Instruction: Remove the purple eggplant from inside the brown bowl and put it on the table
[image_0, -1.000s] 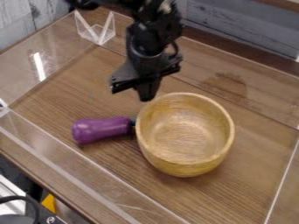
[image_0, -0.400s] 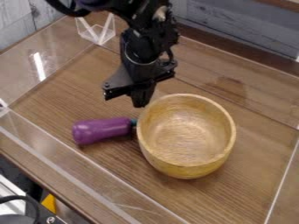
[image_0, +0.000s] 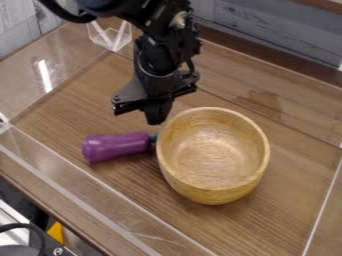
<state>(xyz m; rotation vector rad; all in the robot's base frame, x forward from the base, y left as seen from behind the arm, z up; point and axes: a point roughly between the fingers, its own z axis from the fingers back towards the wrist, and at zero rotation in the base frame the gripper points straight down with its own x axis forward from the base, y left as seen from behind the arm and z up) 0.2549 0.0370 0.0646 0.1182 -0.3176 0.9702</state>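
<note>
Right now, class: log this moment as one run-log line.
eggplant: on table, beside bowl | bowl: empty | end effector: shut, holding nothing, above eggplant

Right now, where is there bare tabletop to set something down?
Bare table lies right of the claw, behind the brown bowl, and along the left acrylic wall. It is crowded where the purple eggplant lies against the bowl under the shut claw.

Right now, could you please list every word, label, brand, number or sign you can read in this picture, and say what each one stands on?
None: no readable text shows anywhere.
Glossy purple toy eggplant: no marking.
Round light-brown wooden bowl: only wood grain.
Brown wood-grain tabletop: no label.
Black robot gripper: no legible brand.
Yellow-and-black object at the bottom edge: too small and cut off to read.
</note>
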